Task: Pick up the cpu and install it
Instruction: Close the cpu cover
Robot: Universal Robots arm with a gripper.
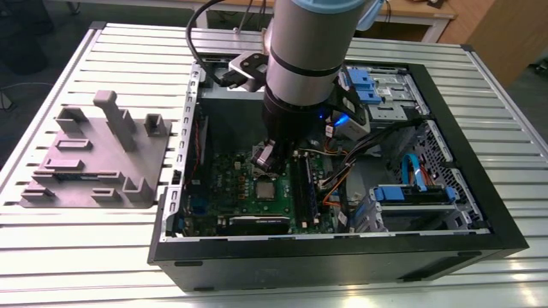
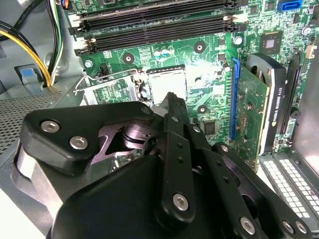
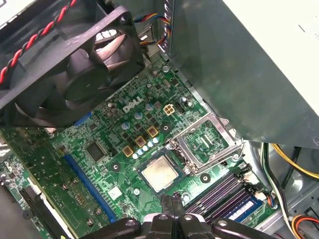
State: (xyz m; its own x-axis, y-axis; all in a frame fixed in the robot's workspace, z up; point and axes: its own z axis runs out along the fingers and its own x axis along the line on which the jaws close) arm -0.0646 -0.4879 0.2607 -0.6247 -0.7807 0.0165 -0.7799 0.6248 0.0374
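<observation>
The cpu (image 3: 160, 173), a small square chip with a silver top, lies flat in its socket on the green motherboard (image 3: 99, 149) inside the open computer case (image 1: 479, 212). I also see the cpu (image 1: 266, 190) in the exterior view, and partly behind my finger in the second wrist view (image 2: 162, 82). The socket's metal bracket (image 3: 207, 142) stands swung open beside it. My gripper (image 3: 172, 200) hangs a little above the board next to the chip, its black fingers (image 2: 174, 112) shut together with nothing between them.
A black case fan (image 3: 75, 64) and the grey power-supply box (image 3: 249, 64) flank the socket. Memory slots (image 2: 154, 25) and a graphics card (image 2: 254, 114) lie close by. Loose cables (image 1: 342, 173) run across the case. A grey parts fixture (image 1: 94, 154) stands on the slatted table at the exterior view's left.
</observation>
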